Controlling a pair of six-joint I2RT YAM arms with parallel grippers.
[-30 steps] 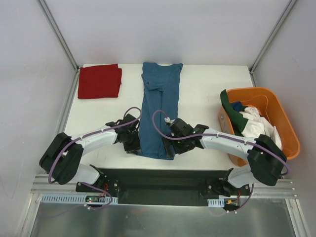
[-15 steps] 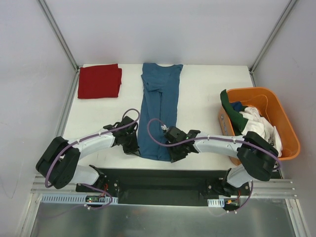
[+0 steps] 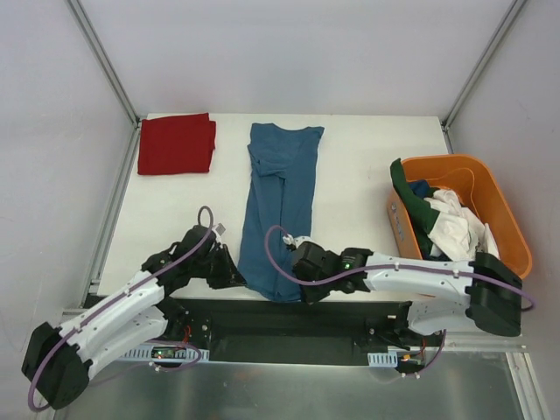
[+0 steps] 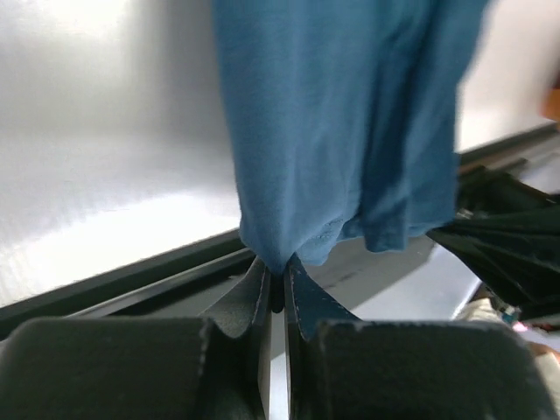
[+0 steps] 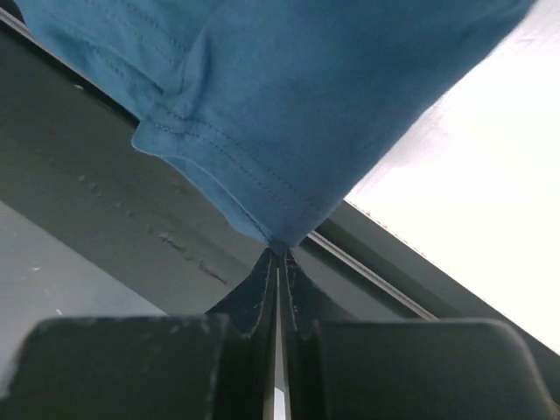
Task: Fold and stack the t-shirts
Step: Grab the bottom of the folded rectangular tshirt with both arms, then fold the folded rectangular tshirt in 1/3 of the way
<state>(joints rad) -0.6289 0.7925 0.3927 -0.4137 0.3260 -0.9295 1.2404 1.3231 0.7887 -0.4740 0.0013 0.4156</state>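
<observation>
A teal-blue t-shirt [image 3: 282, 201], already folded in to a long narrow strip, lies down the middle of the white table [image 3: 359, 175], collar at the far side and hem at the near edge. The left hand [image 4: 276, 282] is clamped shut on the hem's left corner, a small peak of cloth pinched between its fingertips. The right hand [image 5: 278, 258] is closed just as tightly on the right corner, at the stitched edge.

A second ago both hands stood open beside the hem. Since then they have shut, both arms have drawn back toward their bases, and the shirt has slid with them, so its collar sits a little away from the table's far edge. To my eye the grip is made, and the hem can next be carried toward the collar.

A deep red t-shirt [image 3: 178, 143] lies folded at the far left corner. More shirts, white, dark green and blue, wait in an orange basket [image 3: 503, 223] on the right.
</observation>
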